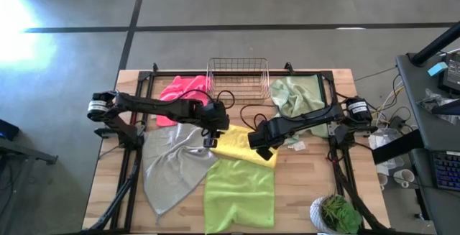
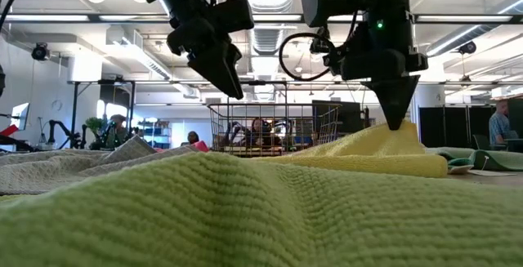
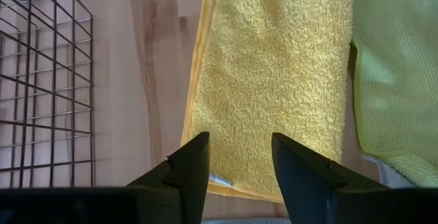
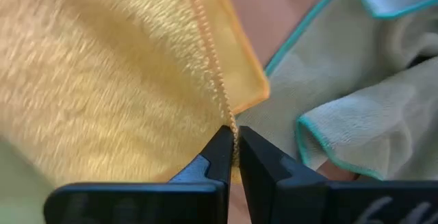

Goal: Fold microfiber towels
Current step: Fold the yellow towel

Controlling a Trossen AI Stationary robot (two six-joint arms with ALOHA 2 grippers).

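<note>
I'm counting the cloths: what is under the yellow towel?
The yellow towel lies on the wooden table, its near edge overlapping the lime green towel. The right pincer pinches its hem. Anything beneath its middle is covered.

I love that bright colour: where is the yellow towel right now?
From above, the yellow towel lies mid-table between both grippers, just behind the lime green towel and right of the grey towel.

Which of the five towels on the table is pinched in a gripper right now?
The yellow towel in the middle: the right gripper is shut on its stitched edge. The pink, grey, lime and sage towels lie untouched.
</note>
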